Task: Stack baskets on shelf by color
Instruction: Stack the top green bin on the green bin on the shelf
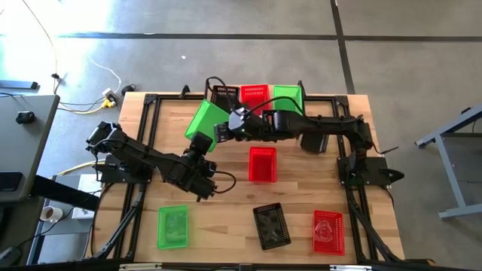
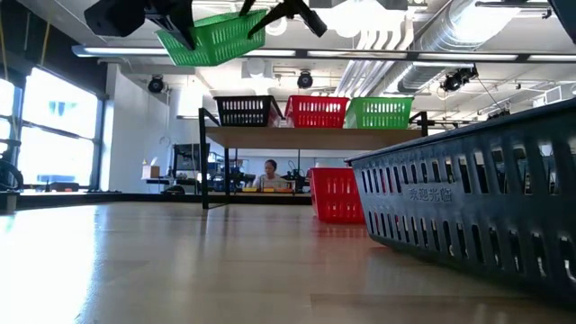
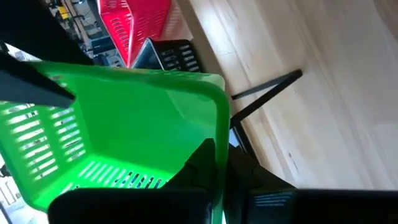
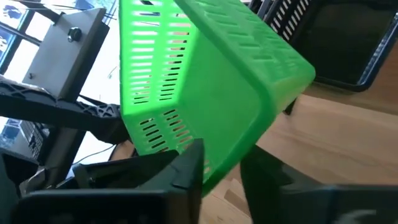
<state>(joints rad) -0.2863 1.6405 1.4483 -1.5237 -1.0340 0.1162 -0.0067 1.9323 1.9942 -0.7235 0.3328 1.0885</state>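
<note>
On the shelf (image 1: pixel 260 103): black, red, green baskets side by side. Loose baskets lie on the table (image 1: pixel 301 192). Raised green basket (image 1: pixel 205 120) tilted before the shelf; left gripper (image 1: pixel 202 143) clamps its rim, right gripper (image 1: pixel 224 132) straddles its other edge, grip unclear.

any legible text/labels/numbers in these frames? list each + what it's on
None can be read for certain.
Black basket close to the low camera: raised characters moulded into its side wall, too blurred to read.
Room behind the shelf, low view: no sign or label is legible.
Green basket held in the air, wrist views: no markings show.
High view: no lettering can be made out on the table or the other baskets.
</note>
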